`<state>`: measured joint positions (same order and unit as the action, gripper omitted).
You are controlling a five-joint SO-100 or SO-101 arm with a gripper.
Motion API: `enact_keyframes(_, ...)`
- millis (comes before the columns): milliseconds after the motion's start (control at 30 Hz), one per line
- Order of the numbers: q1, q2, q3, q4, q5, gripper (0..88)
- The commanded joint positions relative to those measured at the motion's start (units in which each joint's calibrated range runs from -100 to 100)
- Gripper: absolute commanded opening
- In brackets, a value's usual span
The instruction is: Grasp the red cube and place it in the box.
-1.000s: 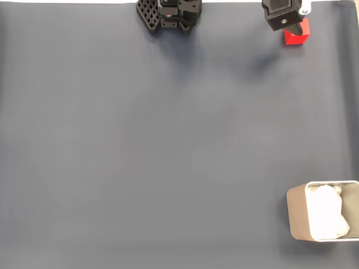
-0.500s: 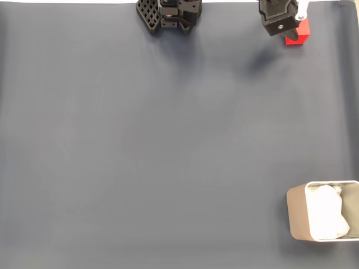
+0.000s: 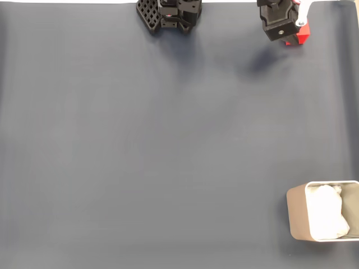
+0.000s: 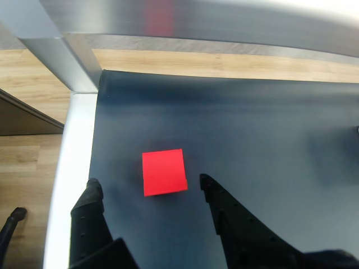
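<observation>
Right now your small bright red solid cube point(image 4: 163, 171) rests flat on the dark slate-grey mat point(image 3: 168, 145), at its far right corner in the fixed view point(image 3: 303, 35), close to the mat's edge and partly hidden under the arm. In the wrist view it lies just ahead of the two black fingertips, roughly centred on the gap but not yet between them. The black two-finger gripper point(image 4: 148, 186) is spread wide and grips nothing; neither finger touches the cube.

You are in the approach step, I judge, with the grasp not yet made. The next move calls for easing forward and down until the fingers straddle the cube's two side faces, then closing squarely on them.

Mind the surroundings. In the wrist view the pale strip of table beside the mat point(image 4: 70, 162) runs just left of the left finger point(image 4: 90, 210), and a silver metal frame bar point(image 4: 224, 22) crosses beyond the cube, so you have little room on that side.

The beige-grey rounded box with crumpled white paper inside point(image 3: 298, 216) waits at the near right corner in the fixed view, well apart from the cube. The mat between them lies open. The black perforated arm base point(image 3: 168, 14) sits at the far edge, off that path.
</observation>
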<state>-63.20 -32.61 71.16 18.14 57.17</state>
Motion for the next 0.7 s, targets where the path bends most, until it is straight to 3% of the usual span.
enact_keyframes(0, 0.35, 0.89, -0.99, -1.91, 0.34, 40.1)
enact_keyframes(667, -0.57, 7.13, -4.92, -3.71, -1.22, 40.1)
